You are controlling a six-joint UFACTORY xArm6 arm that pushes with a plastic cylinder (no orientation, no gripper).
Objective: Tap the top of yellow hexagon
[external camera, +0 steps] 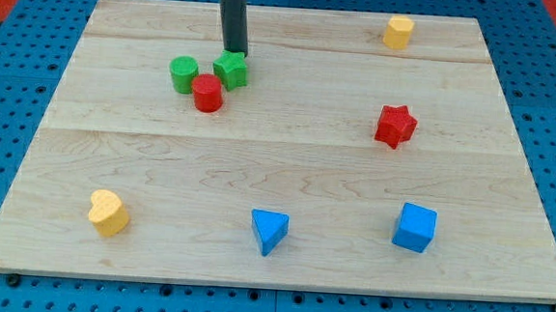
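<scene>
You see a pale wooden board (286, 176) lying on a blue pegboard surface (10, 111). Nothing here is a container; the board only carries loose blocks, each one lying directly on the wood.

The arm has no claw at all, so there is nothing to be open, closed or gripping: it ends in a dark rod, and my tip (233, 53) stands just at the upper edge of the green star (232, 69), at about 12 o'clock from it. Whether they touch, you cannot tell from this view.

The green star belongs to a tight group of three with the green cylinder (183, 74) at its 9 o'clock and the red cylinder (207, 93) at its 7 o'clock.

The yellow hexagon (398, 33), the task's block, sits near the top edge of the board, well apart from my tip, at about 3 o'clock from it.

From the board's centre, the red star (395, 125) is at about 3 o'clock, the blue cube (415, 227) at 4 o'clock, the blue triangle (270, 231) near 6 o'clock, and the yellow heart (108, 212) at 8 o'clock.
</scene>
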